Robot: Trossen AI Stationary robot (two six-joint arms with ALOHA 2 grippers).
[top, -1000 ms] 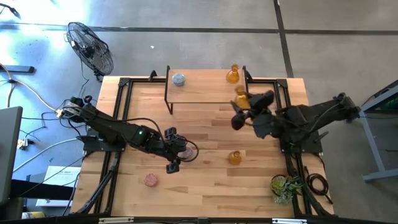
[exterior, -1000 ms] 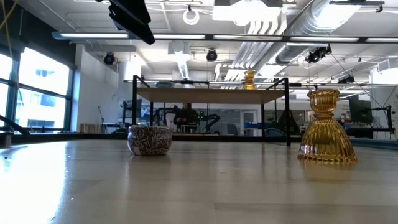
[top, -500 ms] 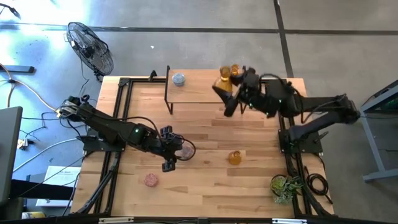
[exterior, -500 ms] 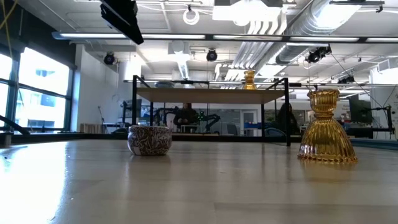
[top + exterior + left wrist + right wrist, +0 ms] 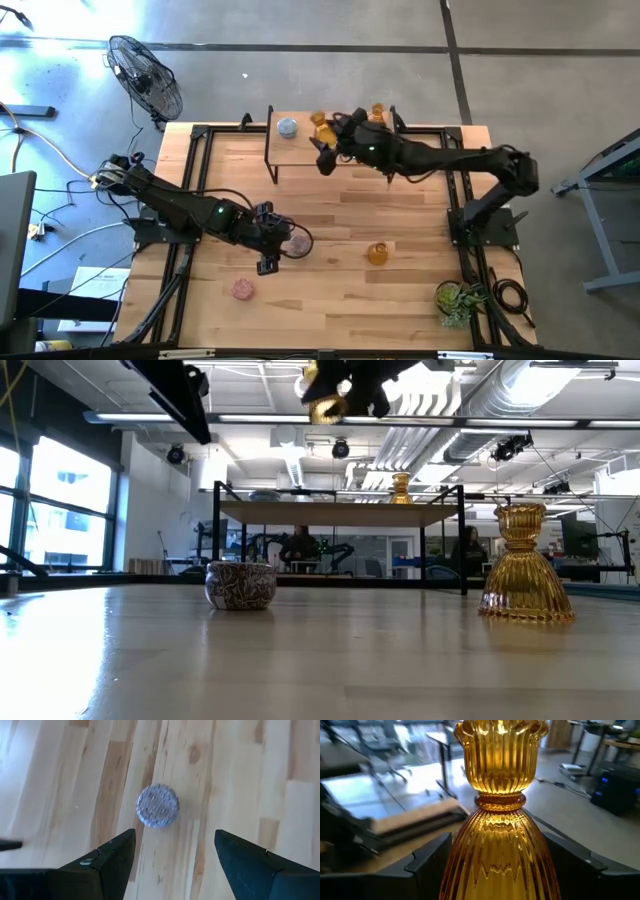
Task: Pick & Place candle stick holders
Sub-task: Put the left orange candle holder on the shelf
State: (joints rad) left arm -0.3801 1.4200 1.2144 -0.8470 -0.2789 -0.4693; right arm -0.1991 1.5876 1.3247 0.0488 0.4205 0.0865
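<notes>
Six candle stick holders are showing in the high view: three amber, two pink and one pale blue. One amber holder (image 5: 323, 128) is being gripped by the right tool (image 5: 330, 133), which is hanging above the raised shelf (image 5: 300, 146) at the tabletop's far edge. In the right wrist view this amber piece (image 5: 496, 815) is standing with its fluted cup end up and its long axis running across the tool's fingers (image 5: 427, 860), which are closing on its wide skirt from both sides. A second amber holder (image 5: 376, 117) is standing upright on the shelf near its right end, and the pale blue holder (image 5: 288, 127) is sitting near the shelf's left end; open shelf is lying between them. The third amber holder (image 5: 377, 253) is standing upright on the tabletop (image 5: 340, 290), skirt down, with bare wood all around it.

The left tool (image 5: 279, 247) is hovering open over one pink holder (image 5: 298, 243) near the tabletop's middle; its spread fingers (image 5: 102, 865) are framing the round piece (image 5: 157, 805) without touching it. The other pink holder (image 5: 242, 289) is lying well apart, toward the front edge.
</notes>
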